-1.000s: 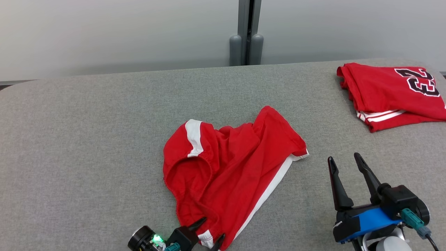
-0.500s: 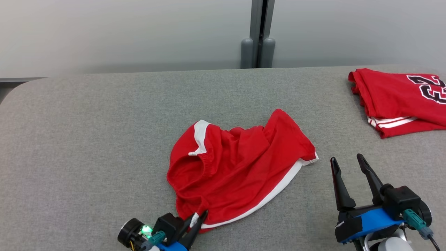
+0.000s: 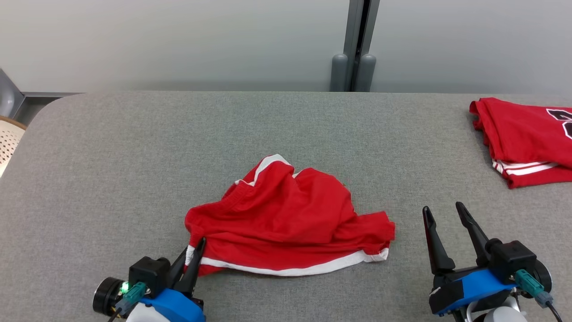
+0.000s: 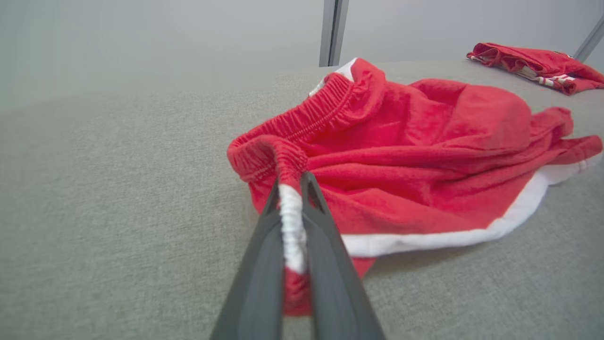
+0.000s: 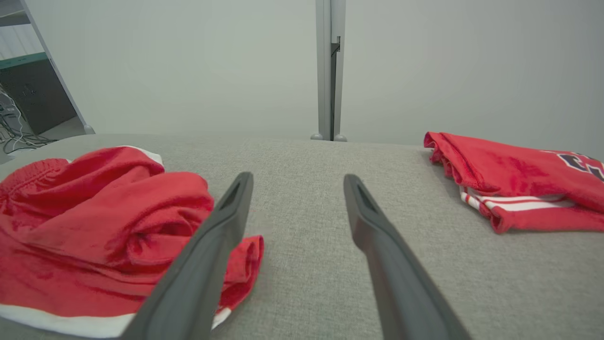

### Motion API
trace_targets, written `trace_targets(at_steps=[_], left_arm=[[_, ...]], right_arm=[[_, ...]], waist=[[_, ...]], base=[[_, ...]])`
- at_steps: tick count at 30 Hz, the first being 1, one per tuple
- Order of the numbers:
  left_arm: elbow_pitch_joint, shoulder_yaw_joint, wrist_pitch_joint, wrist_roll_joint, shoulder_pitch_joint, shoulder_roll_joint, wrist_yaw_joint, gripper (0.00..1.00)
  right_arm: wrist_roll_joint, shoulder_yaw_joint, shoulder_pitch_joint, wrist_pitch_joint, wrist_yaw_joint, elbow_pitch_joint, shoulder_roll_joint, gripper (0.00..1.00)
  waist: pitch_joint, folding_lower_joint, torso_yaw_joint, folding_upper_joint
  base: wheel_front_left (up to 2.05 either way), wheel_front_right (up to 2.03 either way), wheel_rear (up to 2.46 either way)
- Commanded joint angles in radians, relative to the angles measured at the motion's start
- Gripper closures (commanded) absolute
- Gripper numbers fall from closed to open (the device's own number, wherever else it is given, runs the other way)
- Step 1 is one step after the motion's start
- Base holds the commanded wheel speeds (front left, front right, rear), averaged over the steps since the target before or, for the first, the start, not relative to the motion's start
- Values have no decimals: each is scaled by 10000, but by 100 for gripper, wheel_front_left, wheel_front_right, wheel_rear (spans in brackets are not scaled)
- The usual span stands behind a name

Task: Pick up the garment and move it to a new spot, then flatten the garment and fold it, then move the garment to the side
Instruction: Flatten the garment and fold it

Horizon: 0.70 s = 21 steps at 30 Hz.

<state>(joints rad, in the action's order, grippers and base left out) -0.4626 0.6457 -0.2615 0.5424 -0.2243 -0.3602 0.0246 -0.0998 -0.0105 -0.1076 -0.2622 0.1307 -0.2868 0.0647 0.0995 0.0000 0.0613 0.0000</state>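
Now the left gripper (image 4: 290, 182) has its two dark fingers pinched tight on the stretchy waistband of the red shorts (image 3: 286, 223), right at a white stripe. The rest of the shorts lies crumpled on the gray table (image 3: 134, 156), ahead of those jaws and to their right. The right gripper (image 3: 442, 208) has its jaws wide apart with nothing between them. The shorts lie near its jaws on their left, not touching. A folded red shirt (image 3: 523, 134) rests well ahead and to their right.
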Motion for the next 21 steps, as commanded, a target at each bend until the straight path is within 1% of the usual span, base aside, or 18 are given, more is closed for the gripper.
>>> trace_targets(at_steps=[1, 2, 3, 4, 9, 17, 21], left_arm=[[39, -281, -41, -28, 254, -6, -88, 86], [56, -447, -42, -61, 317, 37, -86, 62], [109, -617, -41, -95, 360, 96, -78, 0], [109, -617, -41, -95, 360, 96, -78, 0], [570, -1510, -43, -489, 700, 524, 33, 0], [1924, -3539, -44, -1521, 1247, 1334, 260, 0], [2295, -4497, -44, -2071, 1476, 1655, 395, 0]], right_arm=[[-61, -30, 74, -34, 1, -69, 74, 0], [-74, -47, 59, -32, 1, -99, 86, 0], [-86, -63, 46, -34, 1, -123, 98, 0], [-86, -63, 46, -34, 1, -123, 98, 0], [-126, -104, 3, -32, 1, -217, 153, 0], [-179, -180, 39, -32, 1, -194, 165, 0], [-191, -242, 110, -32, 1, -184, 178, 0]], waist=[[-11, 0, 19, 0], [-19, 0, 24, 0], [-30, 0, 30, 0], [-30, 0, 30, 0], [-116, 0, 46, 0], [-274, 0, 53, 0], [-347, 0, 10, 0]], base=[[0, 0, 0], [0, 0, 0], [0, 0, 0], [0, 0, 0], [0, 0, 0], [0, 0, 0], [0, 0, 0]])
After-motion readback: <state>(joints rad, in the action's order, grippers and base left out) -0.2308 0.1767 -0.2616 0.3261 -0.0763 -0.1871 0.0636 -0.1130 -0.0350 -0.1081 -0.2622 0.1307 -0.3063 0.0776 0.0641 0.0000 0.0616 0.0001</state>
